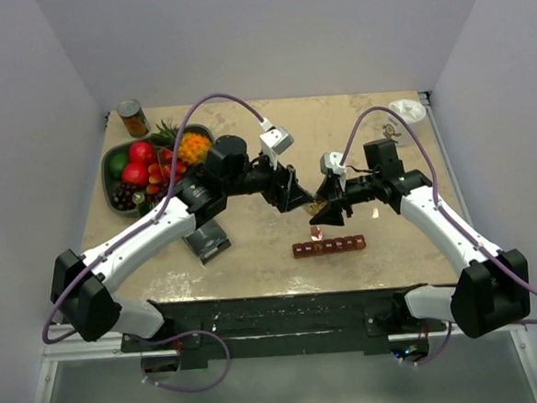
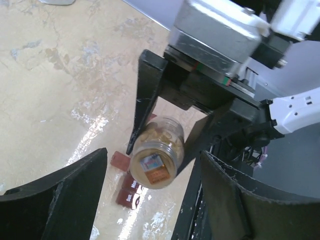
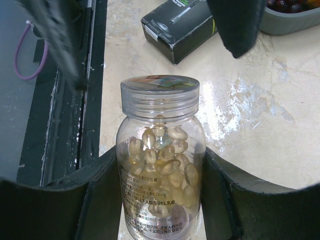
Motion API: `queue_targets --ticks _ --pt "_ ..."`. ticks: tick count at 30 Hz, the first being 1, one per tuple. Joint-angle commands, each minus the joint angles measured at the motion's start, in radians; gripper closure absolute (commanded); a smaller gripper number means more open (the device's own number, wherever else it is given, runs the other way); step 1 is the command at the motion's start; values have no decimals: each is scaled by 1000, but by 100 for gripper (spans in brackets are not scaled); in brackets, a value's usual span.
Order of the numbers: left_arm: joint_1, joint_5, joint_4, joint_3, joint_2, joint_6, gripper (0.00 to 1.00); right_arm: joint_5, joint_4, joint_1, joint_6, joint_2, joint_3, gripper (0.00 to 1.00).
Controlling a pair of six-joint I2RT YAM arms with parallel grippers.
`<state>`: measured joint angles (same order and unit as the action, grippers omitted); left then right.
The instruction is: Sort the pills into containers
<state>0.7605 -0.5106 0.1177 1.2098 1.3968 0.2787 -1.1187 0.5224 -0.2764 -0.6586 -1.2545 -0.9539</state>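
At the far left corner of the table stands one metal can point(image 1: 133, 118), its orange label too small to read. Just beside it sits one grey-green bowl point(image 1: 111, 164) heaped with fruit. Nearer the arms lies one black box point(image 1: 207, 241); the pale print on its top cannot be made out.

At mid-table the left gripper point(image 1: 298, 198) is empty, its fingers well apart, pointing at the bottle. The right gripper point(image 1: 328, 212) is clamped on the one clear bottle point(image 3: 160, 165), held off the table with the cap on and turned toward the left gripper. The tan pills point(image 3: 167, 162) fill most of the bottle, too many to count. Fine print rings the base, and a coloured sticker tops the cap; neither is legible.

Below it lies the single red-brown strip of containers point(image 1: 332, 246), about seven cells in a row, with white lettering on the lids that is too blurred to read. One white object point(image 1: 408, 110) sits at the far right corner.
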Motion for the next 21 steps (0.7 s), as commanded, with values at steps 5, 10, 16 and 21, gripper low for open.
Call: queue_targets --ticks 5,10,16,21 --pt "3 29 14 54 54 8 24 -35 -18 -4 -16 21 -40 89" --pt "3 14 23 30 53 -1 25 -35 -19 -4 -16 21 -42 89" --pt "-4 52 85 -6 28 -39 25 -33 -19 -4 -16 23 -42 89" --pt "-49 61 103 -105 -13 -55 25 -35 -18 -4 -18 24 -42 89"
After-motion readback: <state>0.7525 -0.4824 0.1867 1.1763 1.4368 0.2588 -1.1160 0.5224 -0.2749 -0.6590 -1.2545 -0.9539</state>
